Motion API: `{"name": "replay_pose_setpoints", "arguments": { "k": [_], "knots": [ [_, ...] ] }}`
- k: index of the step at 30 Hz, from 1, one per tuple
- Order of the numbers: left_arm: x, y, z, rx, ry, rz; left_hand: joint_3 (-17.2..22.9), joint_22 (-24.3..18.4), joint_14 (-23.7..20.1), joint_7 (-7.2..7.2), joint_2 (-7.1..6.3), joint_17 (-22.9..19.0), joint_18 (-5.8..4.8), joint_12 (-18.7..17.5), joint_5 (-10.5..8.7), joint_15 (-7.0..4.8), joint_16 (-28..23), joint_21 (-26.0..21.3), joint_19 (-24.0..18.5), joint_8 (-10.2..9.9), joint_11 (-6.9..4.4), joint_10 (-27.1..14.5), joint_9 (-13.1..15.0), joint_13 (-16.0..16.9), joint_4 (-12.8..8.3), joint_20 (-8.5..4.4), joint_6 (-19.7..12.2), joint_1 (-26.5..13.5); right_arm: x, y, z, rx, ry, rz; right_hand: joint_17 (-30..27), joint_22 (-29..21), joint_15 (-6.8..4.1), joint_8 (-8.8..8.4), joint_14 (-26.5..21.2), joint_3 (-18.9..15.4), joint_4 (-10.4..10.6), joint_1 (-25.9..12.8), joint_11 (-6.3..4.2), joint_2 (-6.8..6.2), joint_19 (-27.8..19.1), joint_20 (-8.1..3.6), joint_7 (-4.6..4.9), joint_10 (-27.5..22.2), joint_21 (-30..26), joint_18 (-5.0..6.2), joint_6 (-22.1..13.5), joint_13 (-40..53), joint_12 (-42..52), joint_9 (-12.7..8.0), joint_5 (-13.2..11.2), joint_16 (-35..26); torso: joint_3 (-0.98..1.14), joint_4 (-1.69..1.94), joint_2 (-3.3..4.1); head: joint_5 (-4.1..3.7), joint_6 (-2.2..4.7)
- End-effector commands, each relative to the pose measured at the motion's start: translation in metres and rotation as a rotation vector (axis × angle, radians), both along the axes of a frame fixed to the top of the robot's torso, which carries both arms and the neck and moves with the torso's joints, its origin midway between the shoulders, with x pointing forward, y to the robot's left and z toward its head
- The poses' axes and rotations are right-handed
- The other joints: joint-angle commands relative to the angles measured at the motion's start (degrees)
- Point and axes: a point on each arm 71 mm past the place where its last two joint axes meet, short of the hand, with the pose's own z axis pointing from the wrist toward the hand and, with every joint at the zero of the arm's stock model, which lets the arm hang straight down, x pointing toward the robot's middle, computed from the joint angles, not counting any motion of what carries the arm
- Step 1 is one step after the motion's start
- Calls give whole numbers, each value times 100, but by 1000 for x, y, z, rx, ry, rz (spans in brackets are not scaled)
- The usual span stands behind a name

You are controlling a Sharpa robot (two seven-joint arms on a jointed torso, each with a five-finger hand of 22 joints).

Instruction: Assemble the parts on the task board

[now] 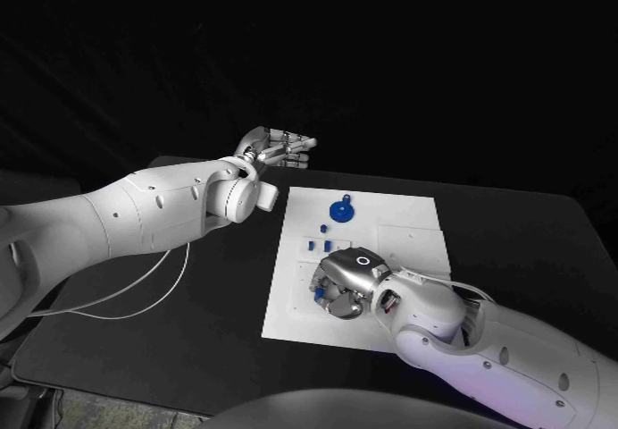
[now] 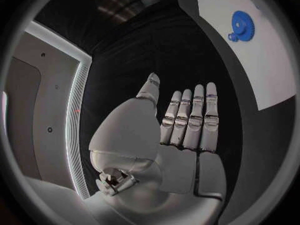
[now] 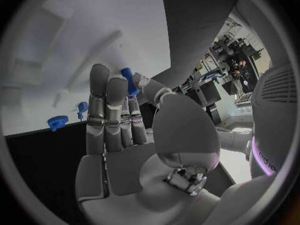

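You are looking at the white task board (image 1: pixel 410 234) lying on the black tabletop (image 1: pixel 180 357), just right of the centre of the head view. Your left hand (image 1: pixel 274 148) is hovering off the board's upper left corner, above the dark tabletop, near the top centre of the frame. In the left wrist view this left hand (image 2: pixel 184 122) is showing a flat palm with its fingers (image 2: pixel 199 116) straight, side by side and holding nothing, so it is standing wide and empty. The blue gear (image 1: pixel 341 211) is lying on the upper part of the board, with a small blue knob just above it, and it is sitting well apart from that left hand. The same gear (image 2: pixel 243 26) is showing at the upper right of the left wrist view.

Your right hand (image 1: pixel 346 281) is resting low over the lower left part of the board, below the centre of the head view. In the right wrist view a blue peg (image 3: pixel 129 80) is sitting pinched between the thumb and the fingertips (image 3: pixel 116 87) of the right hand (image 3: pixel 134 135), so this hand is holding 1 part. Some small blue parts (image 1: pixel 325 241) are lying on the board between the gear and the right hand.
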Motion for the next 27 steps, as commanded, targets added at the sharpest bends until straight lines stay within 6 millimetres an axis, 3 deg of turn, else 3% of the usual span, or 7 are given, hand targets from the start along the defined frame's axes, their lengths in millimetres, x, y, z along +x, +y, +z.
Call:
{"name": "replay_pose_setpoints", "arguments": {
  "k": [1, 4, 16, 22, 25, 27],
  "knots": [
    [-1, -3, 1, -8, -4, -15, -19, -2, 12, 5, 65, -4, 82, 22, 30, -11, -15, 36, 38, 7, 1, 33, 1, -4, 8, 2, 0, -1, -2, 1, -4, -8, 22, 12, -16, -30, 61, -19, 15, -194, 17, 23, 38, -121, 15, 63, -1, -145, -60, 49, -121, -10, -41, -10, -117, 9, 0, 3, -2, 7, 1],
    [-1, -3, 1, -8, -4, -15, -19, -2, 12, 5, 65, -4, 82, 22, 30, -11, -15, 36, 38, 7, 1, 33, 1, -4, 8, 2, 0, -1, -2, 1, -4, 4, 20, 9, -33, -70, 82, -17, 17, -350, 42, 45, 68, -131, 52, 87, 3, -241, -116, 65, -155, -11, -42, -7, -159, 18, 1, 2, 0, 7, -6],
    [-1, -3, 1, -9, -4, -16, -19, -2, 12, 5, 65, -4, 82, 22, 30, -11, -15, 36, 38, 7, 1, 33, 1, -4, 8, 2, 0, -1, -1, 0, -3, 27, 10, -4, -54, -89, 105, -18, 13, -321, 53, 39, 99, -163, 84, 110, 23, -334, -157, 85, -219, -12, -43, -8, -138, 34, 5, -5, 0, 3, -11],
    [-1, -3, 1, -8, -3, -15, -19, -2, 12, 5, 65, -4, 82, 22, 30, -11, -15, 36, 38, 7, 1, 33, 1, -4, 8, 2, 0, -1, -1, -1, -1, 61, 1, -17, -75, -106, 124, -20, 1, -359, 79, -70, 149, -298, 85, 123, 31, -521, -198, 100, -276, -15, -44, -11, -44, 35, 6, -5, 1, 3, -9],
    [-1, -2, 1, -8, -3, -14, -19, -2, 12, 5, 65, -4, 82, 22, 30, -11, -15, 36, 38, 7, 1, 33, 1, -4, 8, 2, 0, -1, 0, -1, 1, 87, -4, -25, -91, -125, 160, -19, -55, -566, 84, -52, 231, -364, 38, 151, -8, -893, -247, 127, -393, -21, -13, -14, -30, 14, 7, -8, 1, 0, -3],
    [-1, -2, 1, -8, -3, -14, -19, -2, 12, 5, 65, -4, 82, 22, 30, -11, -15, 36, 38, 7, 1, 33, 1, -4, 8, 2, 0, -1, 0, -1, 3, 110, -8, -31, -102, -146, 194, -16, -98, -949, 122, 72, 275, -330, 23, 195, -70, -1092, -294, 181, -546, -20, 20, -11, -15, 20, 5, -6, 1, -3, -1]
  ]
}}
